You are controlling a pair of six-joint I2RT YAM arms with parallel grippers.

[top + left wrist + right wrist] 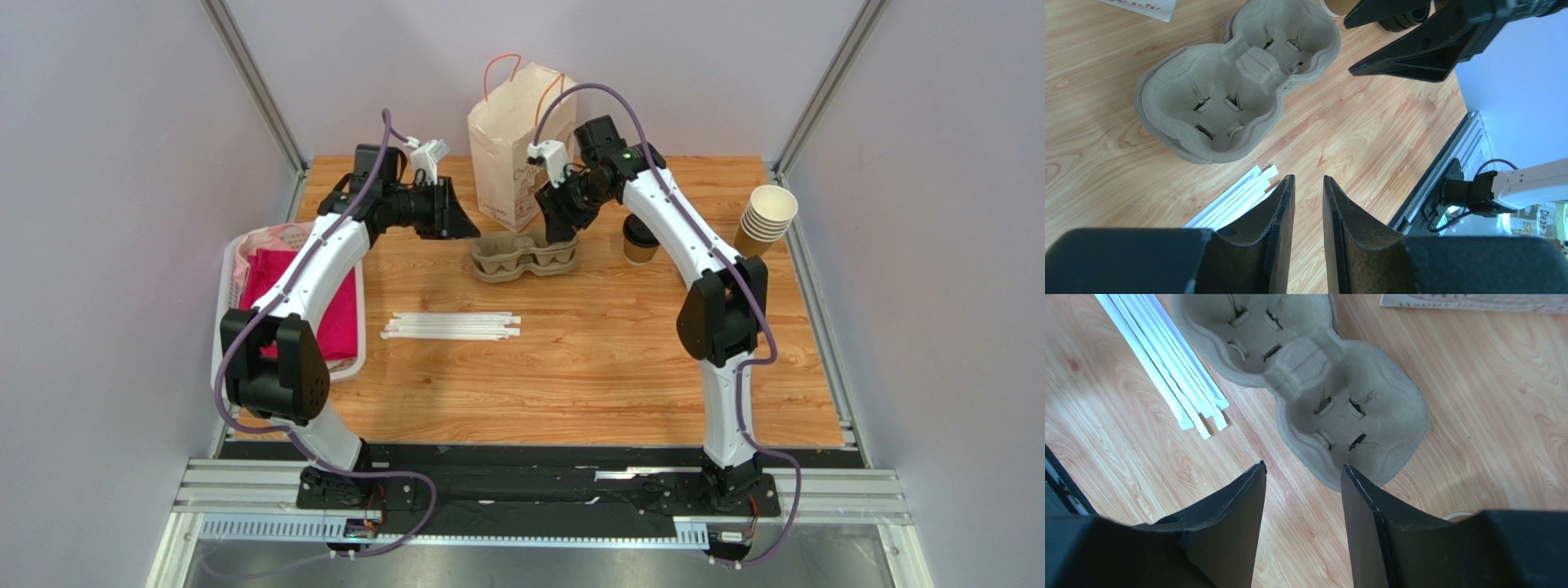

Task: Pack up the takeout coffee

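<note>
Pale walls are enclosing a wooden tabletop [589, 368] on which the packing items are lying in reach of both arms. A paper bag [513, 137] is standing upright at the far edge with its mouth open upward, presumably as the final container. Just in front of it a moulded pulp cup carrier [525, 257] is resting flat, and both wrist views are showing its two wells empty.

The takeout coffee [639, 240], lid on, is standing upright on the tabletop just to the right of the carrier, partly screened by the right forearm. It is not yet seated in a well.

The right gripper [1303, 478] is hovering over the near end of the carrier with its jaws moderately apart and nothing between them. The left gripper [1308, 195] is hanging off the carrier's other side, jaws only narrowly parted and likewise empty. By judgement it is placed to steady the carrier.

White wrapped straws [451, 326] are lying nearer the bases. A stack of cream cups [767, 218] is leaning at the right edge. A tray [228, 284] holding pink cloth is sitting at the left. None of these is being touched.

By judgement the task is at an early stage. The cup is needing a grasp first.
</note>
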